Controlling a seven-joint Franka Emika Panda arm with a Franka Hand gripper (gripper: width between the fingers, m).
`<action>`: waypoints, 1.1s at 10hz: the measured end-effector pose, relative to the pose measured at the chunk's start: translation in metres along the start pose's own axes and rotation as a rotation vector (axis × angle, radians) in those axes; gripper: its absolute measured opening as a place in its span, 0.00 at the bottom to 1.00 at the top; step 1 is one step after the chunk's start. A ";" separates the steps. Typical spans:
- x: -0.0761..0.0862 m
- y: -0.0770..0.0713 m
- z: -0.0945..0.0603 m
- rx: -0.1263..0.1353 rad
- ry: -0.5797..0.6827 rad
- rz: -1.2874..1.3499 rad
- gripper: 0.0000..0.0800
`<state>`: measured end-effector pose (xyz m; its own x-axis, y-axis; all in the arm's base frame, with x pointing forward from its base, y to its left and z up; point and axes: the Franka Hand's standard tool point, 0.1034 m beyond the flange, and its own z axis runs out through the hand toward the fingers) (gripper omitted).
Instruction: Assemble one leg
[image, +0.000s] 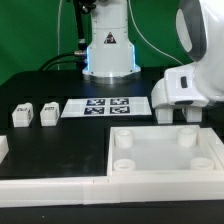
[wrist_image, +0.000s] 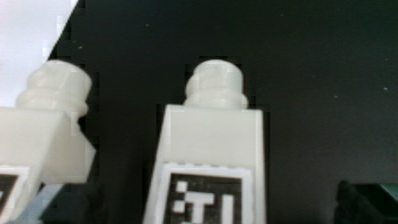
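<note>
In the wrist view a white leg (wrist_image: 210, 150) lies on the dark table with its rounded screw end pointing away and a black-and-white marker on its face. My gripper (wrist_image: 210, 212) is open and straddles it. A dark fingertip (wrist_image: 368, 203) shows well to one side of the leg and does not touch it. A second leg (wrist_image: 43, 128) lies parallel beside the first. In the exterior view my gripper (image: 180, 116) hangs low at the right, just behind the white panel (image: 165, 172), and partly hides those two legs. Two more legs (image: 22, 115) (image: 47, 113) lie at the left.
The marker board (image: 105, 105) lies at the middle of the table, in front of the robot base (image: 108, 55). A white part (image: 3, 148) shows at the left edge. A pale surface (wrist_image: 27, 35) fills one corner of the wrist view.
</note>
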<state>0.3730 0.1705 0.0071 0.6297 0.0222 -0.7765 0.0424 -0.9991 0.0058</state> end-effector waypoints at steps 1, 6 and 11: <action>0.000 0.000 0.000 0.000 -0.001 0.000 0.81; 0.000 0.000 0.000 0.000 -0.001 -0.001 0.36; 0.000 0.000 0.000 0.000 -0.001 -0.001 0.36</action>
<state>0.3727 0.1703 0.0068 0.6290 0.0231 -0.7771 0.0431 -0.9991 0.0051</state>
